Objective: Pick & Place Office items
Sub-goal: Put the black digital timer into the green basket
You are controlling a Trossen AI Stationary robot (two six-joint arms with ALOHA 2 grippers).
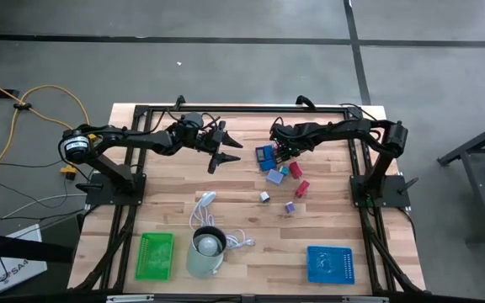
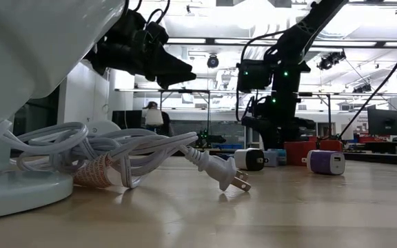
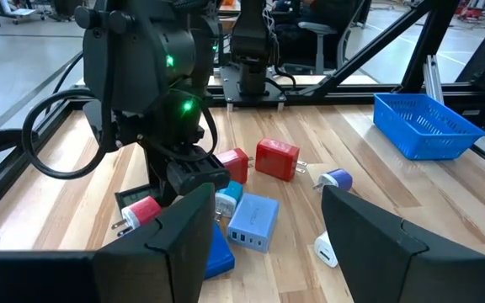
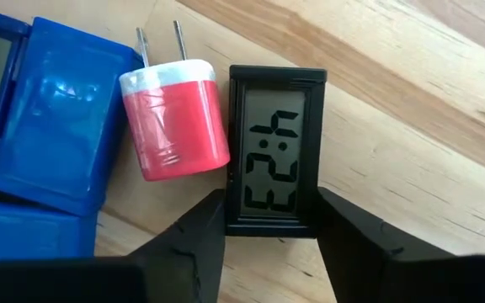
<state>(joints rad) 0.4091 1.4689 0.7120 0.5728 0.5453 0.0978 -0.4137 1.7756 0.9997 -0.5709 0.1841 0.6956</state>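
right end effector [image 4: 268, 244] clenched on small black clock [image 4: 274, 151], beside pink plug [image 4: 175, 122].

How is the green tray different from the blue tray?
The green tray is bright green and the blue tray is blue. Seen from above, the green tray lies near the table's left front corner, beside the pale cup, while the blue tray lies near the right front corner, with bare wood around it. The green tray stands longer front to back, the blue tray looks squarer. Both are flat mesh trays, and I see nothing in either.
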